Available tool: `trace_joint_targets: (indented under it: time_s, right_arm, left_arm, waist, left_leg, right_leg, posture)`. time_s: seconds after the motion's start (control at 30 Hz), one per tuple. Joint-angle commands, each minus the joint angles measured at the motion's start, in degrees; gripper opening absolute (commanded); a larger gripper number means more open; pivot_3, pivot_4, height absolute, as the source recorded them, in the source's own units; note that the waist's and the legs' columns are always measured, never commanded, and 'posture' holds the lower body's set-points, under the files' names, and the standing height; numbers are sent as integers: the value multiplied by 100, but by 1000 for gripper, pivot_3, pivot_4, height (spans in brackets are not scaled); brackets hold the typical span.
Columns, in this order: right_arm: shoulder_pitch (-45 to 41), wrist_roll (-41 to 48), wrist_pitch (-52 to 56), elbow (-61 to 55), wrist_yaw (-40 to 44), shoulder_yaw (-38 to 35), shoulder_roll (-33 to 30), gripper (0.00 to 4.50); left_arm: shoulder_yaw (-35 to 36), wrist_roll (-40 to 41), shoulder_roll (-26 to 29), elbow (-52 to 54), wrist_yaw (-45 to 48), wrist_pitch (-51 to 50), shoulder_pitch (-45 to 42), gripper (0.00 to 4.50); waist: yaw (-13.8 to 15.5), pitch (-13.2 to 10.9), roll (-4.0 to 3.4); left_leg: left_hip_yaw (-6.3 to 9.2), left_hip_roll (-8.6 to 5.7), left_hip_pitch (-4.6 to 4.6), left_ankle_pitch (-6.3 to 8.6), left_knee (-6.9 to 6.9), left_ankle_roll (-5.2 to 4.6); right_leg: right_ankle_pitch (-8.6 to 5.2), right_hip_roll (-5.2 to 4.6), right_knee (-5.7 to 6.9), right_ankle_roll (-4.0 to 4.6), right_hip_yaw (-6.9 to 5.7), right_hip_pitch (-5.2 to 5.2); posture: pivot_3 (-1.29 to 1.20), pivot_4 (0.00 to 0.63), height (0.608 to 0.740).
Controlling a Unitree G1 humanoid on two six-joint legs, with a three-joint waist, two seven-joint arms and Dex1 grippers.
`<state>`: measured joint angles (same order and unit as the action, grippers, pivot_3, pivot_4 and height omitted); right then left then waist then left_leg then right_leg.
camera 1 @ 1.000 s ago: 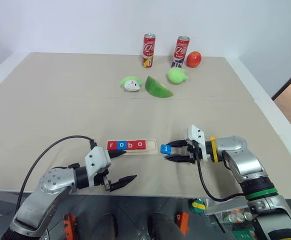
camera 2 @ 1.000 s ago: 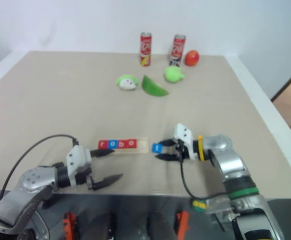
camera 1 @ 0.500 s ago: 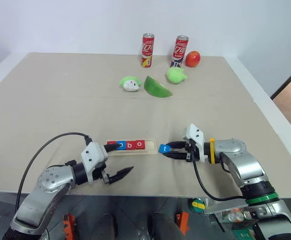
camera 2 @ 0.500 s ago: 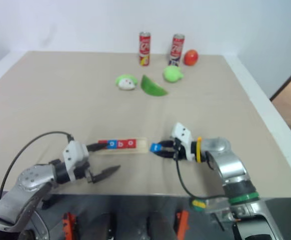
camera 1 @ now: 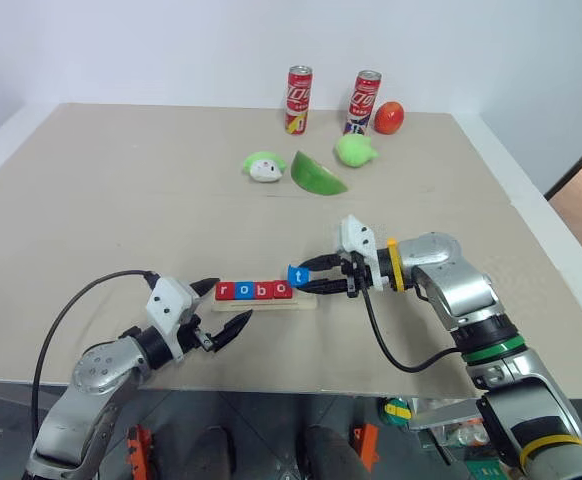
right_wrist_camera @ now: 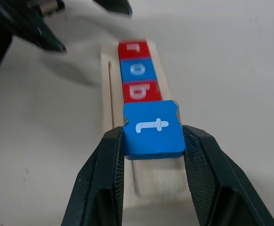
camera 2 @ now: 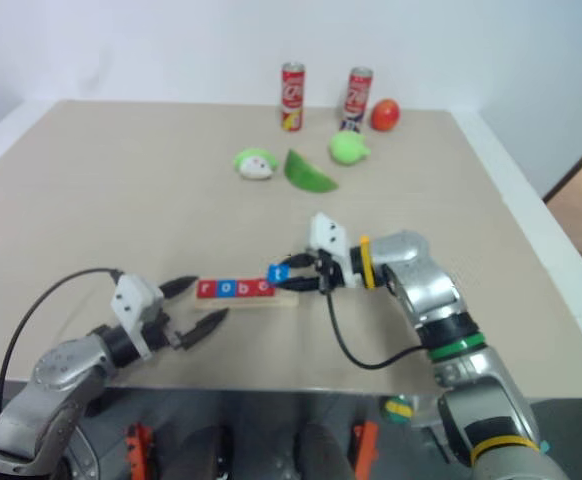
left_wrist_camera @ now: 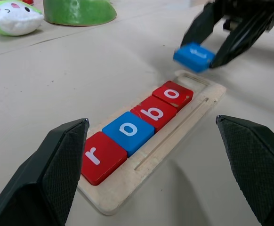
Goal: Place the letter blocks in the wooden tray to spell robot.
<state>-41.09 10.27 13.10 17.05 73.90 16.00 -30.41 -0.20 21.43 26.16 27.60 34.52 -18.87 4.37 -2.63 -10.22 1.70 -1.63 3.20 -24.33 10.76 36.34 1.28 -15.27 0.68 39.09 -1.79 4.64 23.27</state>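
The wooden tray (camera 1: pixel 304 303) lies near the table's front edge. Red r (camera 1: pixel 224 291), blue o (camera 1: pixel 243 291), red b (camera 1: pixel 262 290) and red o (camera 1: pixel 282 290) sit in it in a row. My right gripper (camera 1: pixel 304 277) is shut on the blue t block (camera 1: pixel 297 275), holding it just above the tray's bare right end (right_wrist_camera: pixel 156 181), beside the last red o. In the right wrist view the t (right_wrist_camera: pixel 153 129) sits flat between both fingers (right_wrist_camera: pixel 106 169). My left gripper (camera 1: pixel 226 307) is open at the tray's left end (left_wrist_camera: pixel 123 195), nothing between its fingers.
Two red cans (camera 1: pixel 298 98) (camera 1: pixel 365 100) and a red fruit (camera 1: pixel 388 117) stand at the far edge. Two green plush toys (camera 1: pixel 263 166) (camera 1: pixel 354 150) and a green wedge (camera 1: pixel 317 175) lie mid-table. The table's front edge (camera 1: pixel 271 385) runs in front of the tray.
My right gripper has carried the blue t left and up, from the table right of the tray to over its right end. My left gripper has swung toward the tray's left end, still open.
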Motion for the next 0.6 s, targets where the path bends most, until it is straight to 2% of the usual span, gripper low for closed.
trace_joint_targets:
  time_s: [0.03, 0.6]
  right_arm:
    - [-180, -134, -352, 252, 155, 33, 15, 1243]
    - [-286, -469, -668, 766, 213, 21, 290, 1243]
  left_arm:
    - [-45, -6, 12, 307, -6, 58, 92, 4500]
    - [-67, -56, 42, 359, -16, 57, 172, 4500]
  waist:
    - [-1, 0, 0]
    - [-2, 0, 0]
  left_leg:
    - [1, 1, 0, 0, 0, 0]
    - [3, 8, 2, 0, -1, 0]
  right_leg:
    - [0, 1, 0, 0, -1, 0]
    - [1, 6, 1, 5, -4, 1]
  posture:
    - [0, 150, 740]
    - [0, 150, 740]
